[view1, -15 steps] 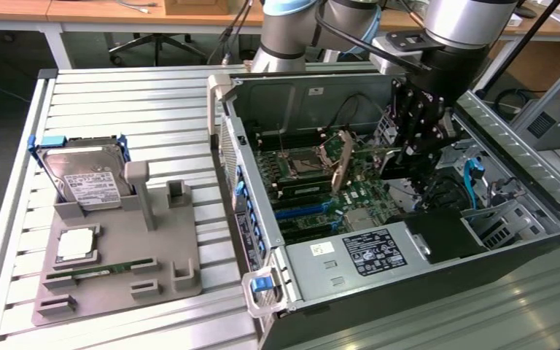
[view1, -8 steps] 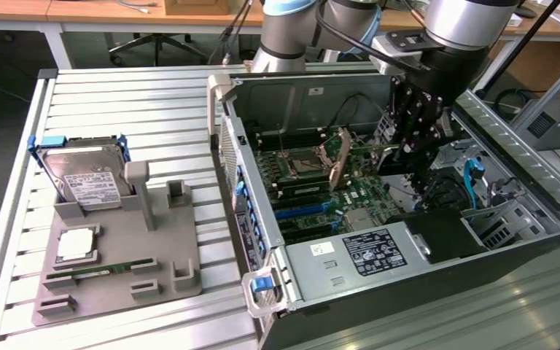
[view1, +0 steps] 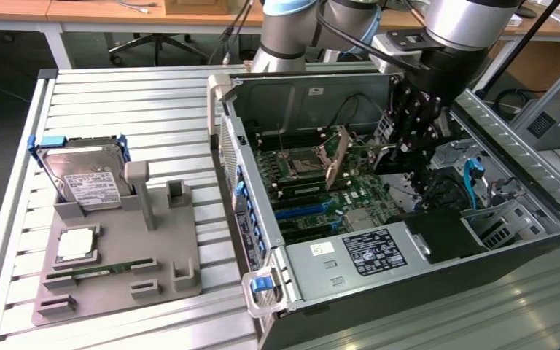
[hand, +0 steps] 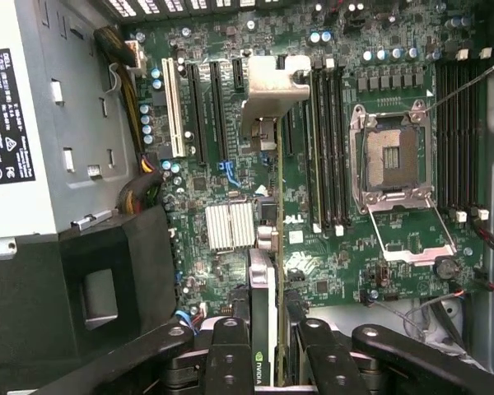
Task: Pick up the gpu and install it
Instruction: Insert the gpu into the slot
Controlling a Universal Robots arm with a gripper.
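My gripper [hand: 272, 355] is shut on the gpu [hand: 267, 271], with a black finger [hand: 230, 350] on each side of the card. I see the card thin, edge-on, with a logo between the fingers and its silver end bracket [hand: 267, 95] at the far end. It hangs above the green motherboard [hand: 354, 255], over the strip between the long black expansion slots [hand: 202, 107] and the memory slots [hand: 329, 148]. In the exterior view the gripper [view1: 405, 149] reaches down into the open computer case [view1: 260, 240], holding the dark gpu [view1: 397, 159] above the board.
Inside the case are the power supply [hand: 33, 123], an open CPU socket [hand: 393, 160] and a small finned heat sink [hand: 229, 226]. On the exterior view's left, a grey fixture [view1: 163, 262] holds a hard drive in a blue frame [view1: 81, 179] and a green memory stick [view1: 100, 271].
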